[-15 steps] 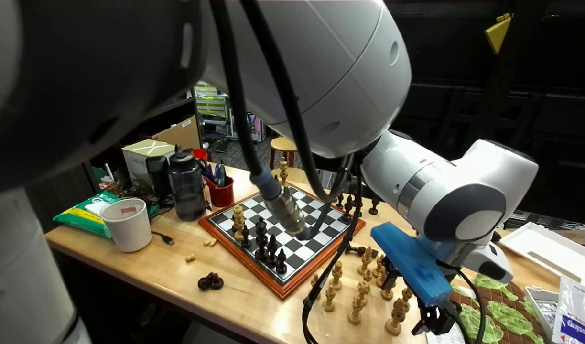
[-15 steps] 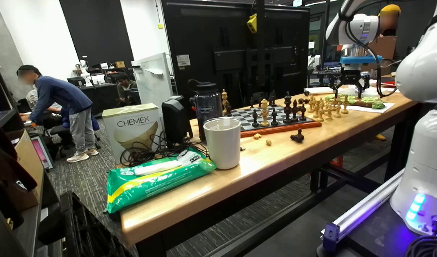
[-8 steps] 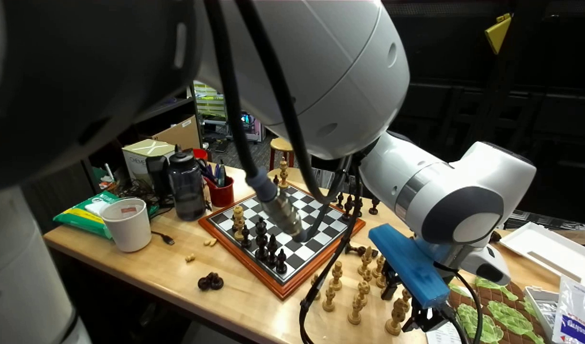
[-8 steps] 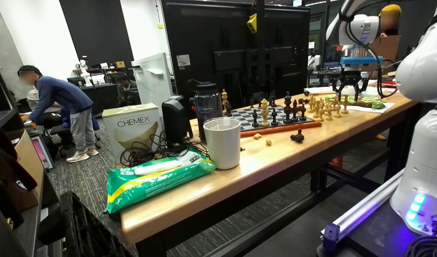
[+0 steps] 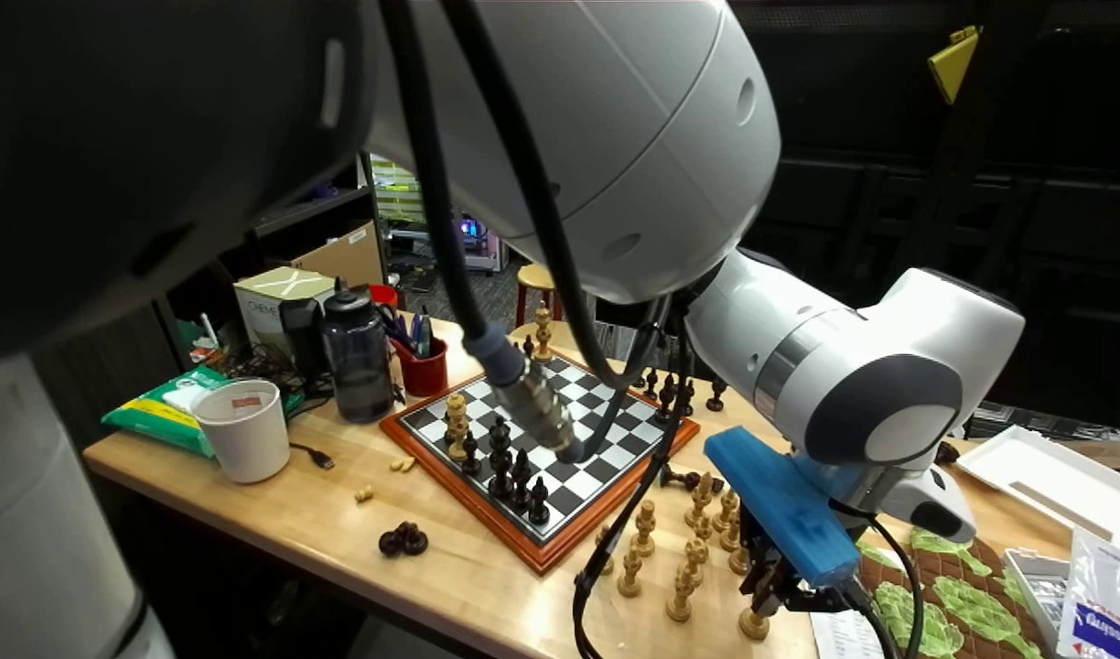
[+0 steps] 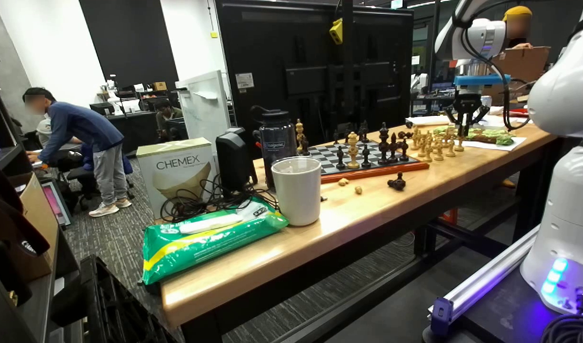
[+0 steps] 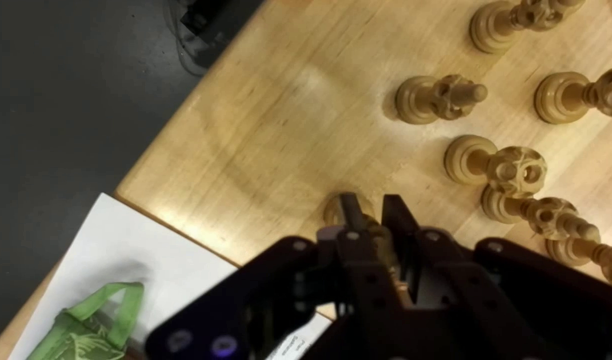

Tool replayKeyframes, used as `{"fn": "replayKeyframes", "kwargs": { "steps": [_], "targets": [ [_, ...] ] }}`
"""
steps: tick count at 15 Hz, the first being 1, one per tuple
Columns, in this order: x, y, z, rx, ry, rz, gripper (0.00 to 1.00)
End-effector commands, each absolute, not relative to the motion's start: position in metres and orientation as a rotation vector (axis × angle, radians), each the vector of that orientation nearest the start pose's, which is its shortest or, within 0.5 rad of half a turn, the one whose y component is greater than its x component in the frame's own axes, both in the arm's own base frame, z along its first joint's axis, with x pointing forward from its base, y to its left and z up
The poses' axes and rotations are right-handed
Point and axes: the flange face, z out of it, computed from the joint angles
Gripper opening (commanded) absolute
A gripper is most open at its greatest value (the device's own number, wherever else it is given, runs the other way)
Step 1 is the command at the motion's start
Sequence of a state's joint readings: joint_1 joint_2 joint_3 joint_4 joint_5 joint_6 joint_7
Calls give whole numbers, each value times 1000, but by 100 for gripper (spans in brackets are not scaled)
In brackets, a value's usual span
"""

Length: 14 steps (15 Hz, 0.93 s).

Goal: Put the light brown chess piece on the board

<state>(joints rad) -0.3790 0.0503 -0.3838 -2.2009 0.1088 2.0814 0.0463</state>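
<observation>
Between near-closed jaws: light brown chess piece (image 5: 755, 623), seemingly gripped, upright on table (image 5: 473, 572).

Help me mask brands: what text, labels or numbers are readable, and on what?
"CHEMEX": the box
"X", perhaps just a graphic: the box's top
"nalgene", probably, blurred: the dark bottle
"ressing", first letter unclear: the plastic bag
Too small or blurred: green packet, white notice, printed paper, cup sticker, carton label

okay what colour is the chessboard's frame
Reddish-brown; the chessboard's frame shows best in an exterior view.
</observation>
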Motion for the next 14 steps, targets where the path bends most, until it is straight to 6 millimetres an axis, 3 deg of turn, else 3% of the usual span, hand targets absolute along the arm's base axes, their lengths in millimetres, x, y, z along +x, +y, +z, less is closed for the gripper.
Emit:
{"fn": "replayKeyframes", "kwargs": {
  "steps": [1, 4, 6, 10, 14],
  "targets": [
    [372, -348, 356, -2731, 1241, 158, 4],
    [370, -350, 359, -2728, 1222, 158, 4],
    [353, -347, 412, -2814, 1241, 96, 4],
    [342, -332, 490, -2973, 1225, -2, 4],
    [345, -306, 535, -3067, 1135, -31, 4]
  ]
}}
